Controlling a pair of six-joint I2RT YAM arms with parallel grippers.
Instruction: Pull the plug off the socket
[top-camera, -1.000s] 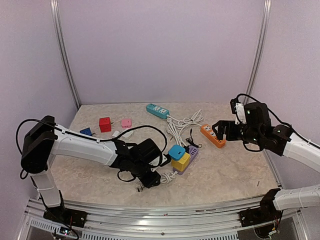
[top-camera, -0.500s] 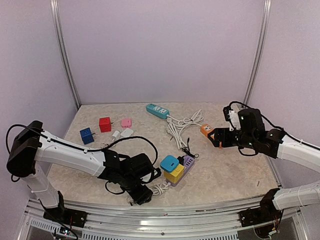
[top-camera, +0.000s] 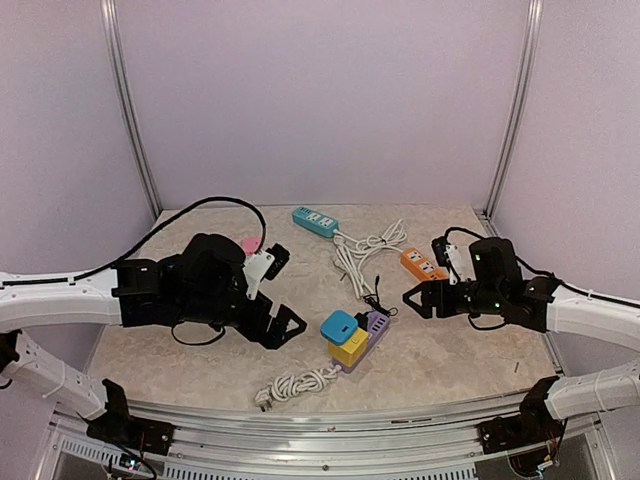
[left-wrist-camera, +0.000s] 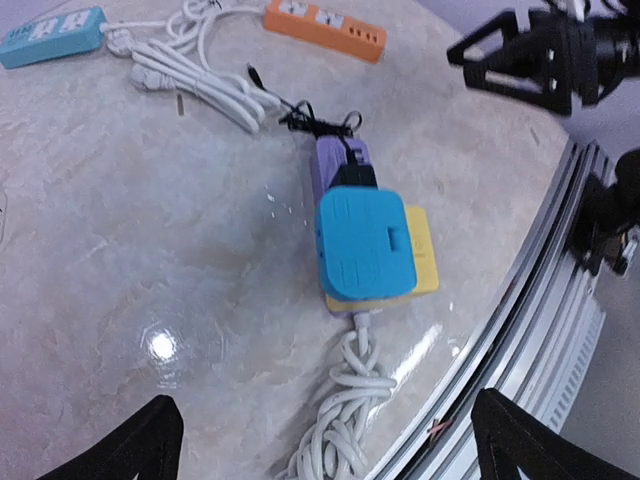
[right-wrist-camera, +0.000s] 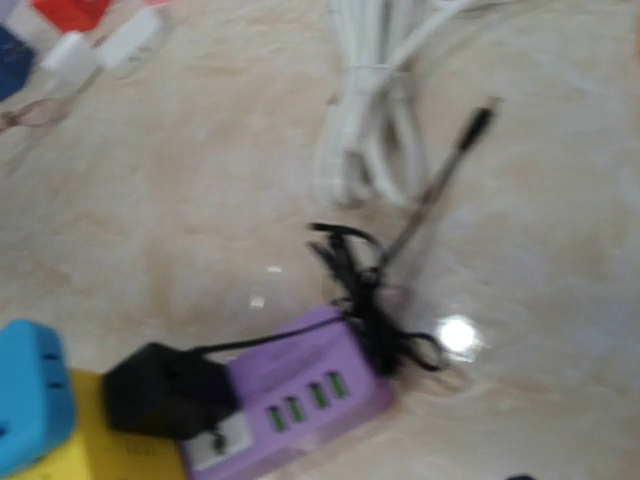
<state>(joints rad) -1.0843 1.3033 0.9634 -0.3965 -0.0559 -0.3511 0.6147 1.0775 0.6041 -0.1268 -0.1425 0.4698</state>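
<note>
Sitting in the purple power strip (top-camera: 377, 323), near the front middle of the table (top-camera: 480, 350), are 3 plugs: a black plug (right-wrist-camera: 160, 392), a yellow plug (top-camera: 353, 347) and a blue plug (top-camera: 339, 326) touching the yellow one. The left gripper (top-camera: 285, 328) hovers just left of them, jaws wide apart and empty. The right gripper (top-camera: 418, 297) hangs to the right of the strip, jaws apart, gripping nothing. A coiled white cord (top-camera: 295, 383) lies by the front edge, and an orange power strip (top-camera: 424, 268) lies farther back.

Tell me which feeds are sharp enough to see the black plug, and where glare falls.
Right wrist view: blurred throughout, black plug and purple strip smeared, a glare spot on the table beside the strip. Left wrist view: somewhat blurred, plug edges soft, one glare spot lower left. Top view: sharp, evenly lit.
</note>
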